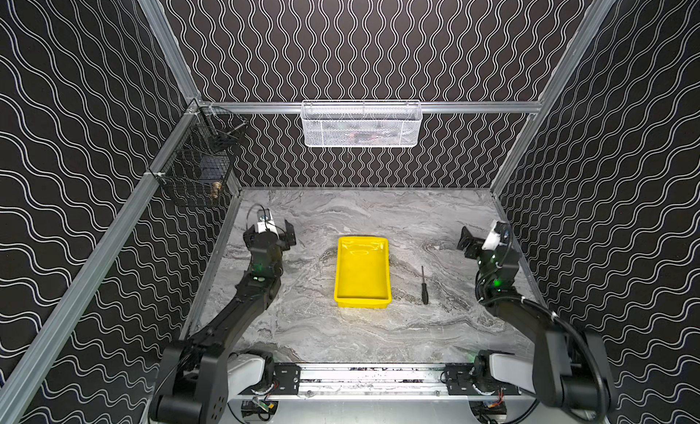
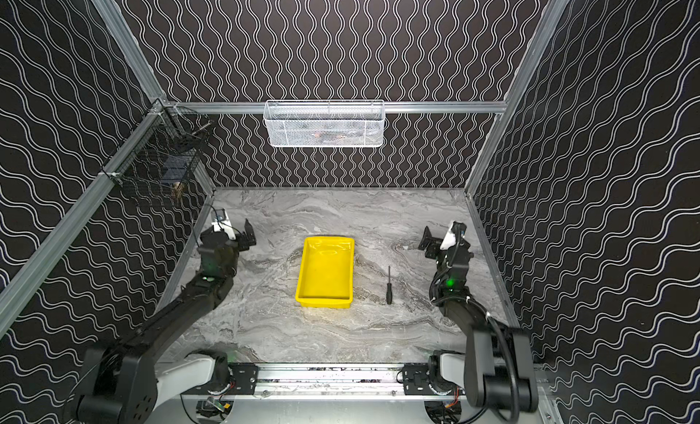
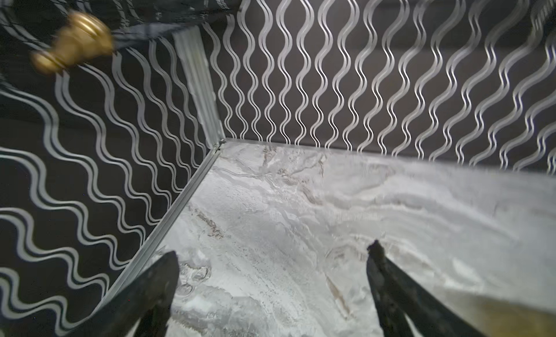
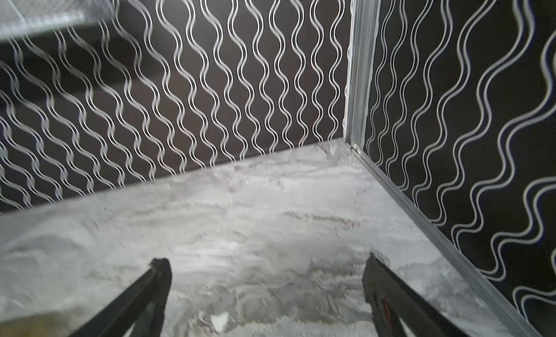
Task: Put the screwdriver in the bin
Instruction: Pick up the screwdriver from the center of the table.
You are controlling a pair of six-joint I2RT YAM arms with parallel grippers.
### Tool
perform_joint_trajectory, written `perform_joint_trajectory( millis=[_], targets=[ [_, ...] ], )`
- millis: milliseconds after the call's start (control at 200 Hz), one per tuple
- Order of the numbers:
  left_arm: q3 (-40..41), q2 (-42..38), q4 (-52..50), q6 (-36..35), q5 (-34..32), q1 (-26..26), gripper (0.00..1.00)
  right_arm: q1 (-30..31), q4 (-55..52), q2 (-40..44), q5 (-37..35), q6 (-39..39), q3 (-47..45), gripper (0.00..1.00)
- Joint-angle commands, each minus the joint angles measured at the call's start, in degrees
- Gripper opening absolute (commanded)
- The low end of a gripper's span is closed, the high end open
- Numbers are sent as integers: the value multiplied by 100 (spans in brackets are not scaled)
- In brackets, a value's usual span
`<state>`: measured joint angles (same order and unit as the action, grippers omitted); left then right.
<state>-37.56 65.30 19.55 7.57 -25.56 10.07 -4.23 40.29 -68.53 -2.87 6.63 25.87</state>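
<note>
Yellow plastic in the middle of the counter [image 1: 341, 338]: that's the bin [image 1: 361, 301], and it's empty in both top views. The screwdriver [image 1: 424, 287] lies flat just off the bin's right side, not touching it. It runs alongside the long wall, with the black handle near the bin's near end and the shaft pointing toward its far end.

The right arm [image 1: 496, 266] hangs further out on that same side of the bin, beyond the screwdriver, jaws spread wide with nothing between them. The left arm [image 1: 265, 259] sits well off the bin's left side, jaws also apart and empty.

So nothing is picked up yet; this looks like the very start, the reach. Next move, I'd say: the right arm swings in toward the bin, drops over the handle and turns its jaws to straddle it crosswise. The tool is slim and low, so the jaws need to come right down to the counter before closing.
</note>
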Motion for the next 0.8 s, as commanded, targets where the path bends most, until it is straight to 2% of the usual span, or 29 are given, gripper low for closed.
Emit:
perform_joint_trajectory(
  millis=[0, 105, 225, 320, 395, 526, 586, 681, 796],
  targets=[
    [-972, -4, -2828, 1159, 36, 29, 99, 10, -2437, 477, 407, 784, 527, 99],
    [-2133, 378, -4095, 1186, 1101, 24, 99, 46, -3671, 716, 977, 1015, 1091, 99],
    [-3341, 911, -5072, 1061, 2347, 26, 99, 279, -5027, 722, 1178, 846, 1720, 99],
    [-3701, 1152, -5286, 828, 3065, 45, 99, 517, -5607, 773, 1166, 853, 1814, 99],
    [-3316, 1072, -4978, 793, 2807, 219, 99, 759, -5750, 782, 1211, 961, 1685, 99],
    [-2403, 806, -4226, 1032, 2980, 239, 99, 1313, -5958, 692, 988, 1018, 1457, 98],
    [-2441, 849, -4340, 948, 3046, 260, 99, 1500, -6006, 624, 940, 1033, 1359, 98],
    [-2567, 939, -4615, 748, 2681, 385, 99, 1715, -6018, 548, 917, 1123, 1194, 96],
    [-2589, 960, -4719, 724, 2613, 403, 99, 1862, -5950, 575, 900, 1171, 990, 94]
  ],
)
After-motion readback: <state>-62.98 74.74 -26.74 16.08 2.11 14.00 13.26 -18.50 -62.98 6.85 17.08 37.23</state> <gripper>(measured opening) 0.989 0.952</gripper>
